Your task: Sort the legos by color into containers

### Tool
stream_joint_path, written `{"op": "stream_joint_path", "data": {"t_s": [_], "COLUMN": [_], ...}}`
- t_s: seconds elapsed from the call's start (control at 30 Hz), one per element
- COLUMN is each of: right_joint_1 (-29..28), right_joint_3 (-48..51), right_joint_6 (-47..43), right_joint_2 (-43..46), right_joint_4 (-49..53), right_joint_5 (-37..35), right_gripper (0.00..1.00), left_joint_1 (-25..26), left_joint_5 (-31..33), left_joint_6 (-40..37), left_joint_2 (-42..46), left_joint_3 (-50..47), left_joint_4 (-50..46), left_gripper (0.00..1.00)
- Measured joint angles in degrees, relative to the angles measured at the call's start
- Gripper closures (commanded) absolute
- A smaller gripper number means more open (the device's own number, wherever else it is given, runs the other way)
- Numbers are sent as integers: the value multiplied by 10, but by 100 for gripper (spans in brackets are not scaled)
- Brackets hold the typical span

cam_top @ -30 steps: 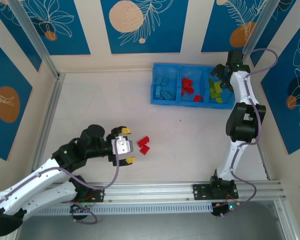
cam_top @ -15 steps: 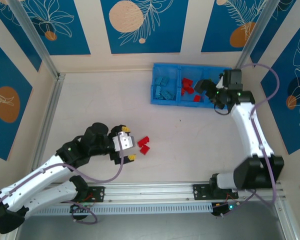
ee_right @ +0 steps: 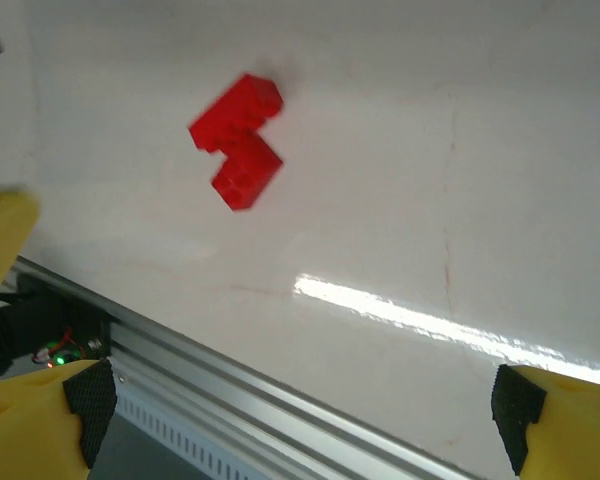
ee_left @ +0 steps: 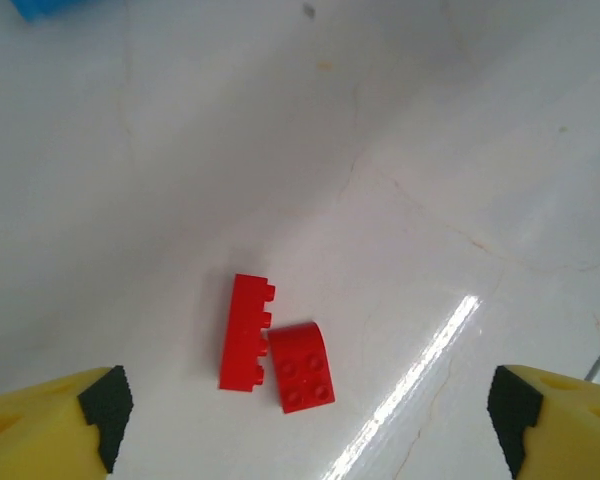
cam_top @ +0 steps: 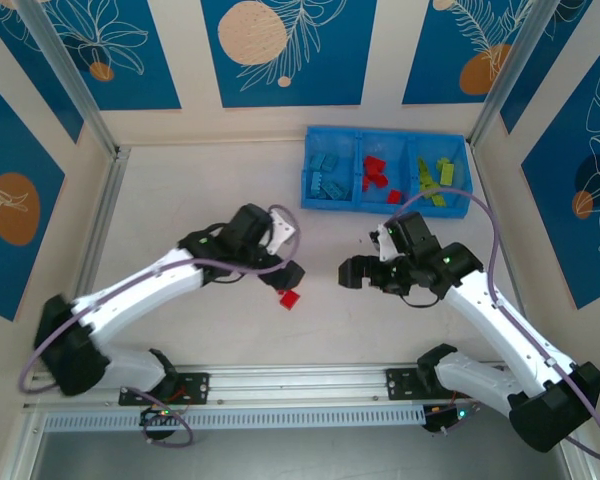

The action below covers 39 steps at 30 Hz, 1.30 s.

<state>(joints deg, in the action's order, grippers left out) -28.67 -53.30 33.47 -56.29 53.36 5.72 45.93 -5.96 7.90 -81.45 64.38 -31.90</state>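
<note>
a: where do things stand?

b: two red legos lie on the table (cam_top: 180, 200): a long red brick (ee_left: 245, 332) and a squarer red brick (ee_left: 300, 367), touching edge to edge, well apart from the tray (cam_top: 382, 207) at the far right. the left gripper (ee_left: 302, 430) hangs over them, jaws wide apart with nothing between.

a: and the right gripper?

b: the right gripper (ee_right: 300, 425) is spread wide and empty too. it sits just right of the pair, and its camera looks at the same two bricks.

a: so what worries you?

b: first, both arms seem aimed at one small spot. if both go down, the fingers could knock together. second, the bricks touch, so closing on one may shove the other away or pinch both crookedly. a skewed brick could slip out on the way.

a: and at the tray?

b: red belongs in the middle compartment (cam_top: 385, 147), with blue bricks (cam_top: 327, 178) to its left and green bricks (cam_top: 435, 180) to its right. i think a release off centre could send a red brick down a sloped wall into the wrong colour.
</note>
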Motion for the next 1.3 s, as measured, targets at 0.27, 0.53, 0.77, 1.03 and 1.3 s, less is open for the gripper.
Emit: {"op": "stream_joint_path", "data": {"t_s": [0.27, 0.53, 0.77, 1.03, 1.3], "right_joint_1": [-7, -9, -10, -10, -10], "right_joint_3": [21, 29, 30, 20, 16], "right_joint_6": [15, 28, 37, 70, 101], "right_joint_2": [67, 82, 91, 125, 170], "right_joint_4": [25, 31, 33, 37, 44], "right_joint_5": [-12, -12, -12, -54, -95], "right_gripper": [2, 2, 2, 2, 2], "left_joint_1": [-1, -2, -2, 27, 17], "left_joint_5": [2, 7, 15, -3, 27], "left_joint_6": [21, 24, 25, 17, -11], "left_joint_2": [-183, -241, -254, -234, -357], "left_joint_3": [23, 38, 48, 195, 494], "left_joint_4": [6, 26, 27, 30, 104], "left_gripper": [26, 58, 86, 87, 93]}}
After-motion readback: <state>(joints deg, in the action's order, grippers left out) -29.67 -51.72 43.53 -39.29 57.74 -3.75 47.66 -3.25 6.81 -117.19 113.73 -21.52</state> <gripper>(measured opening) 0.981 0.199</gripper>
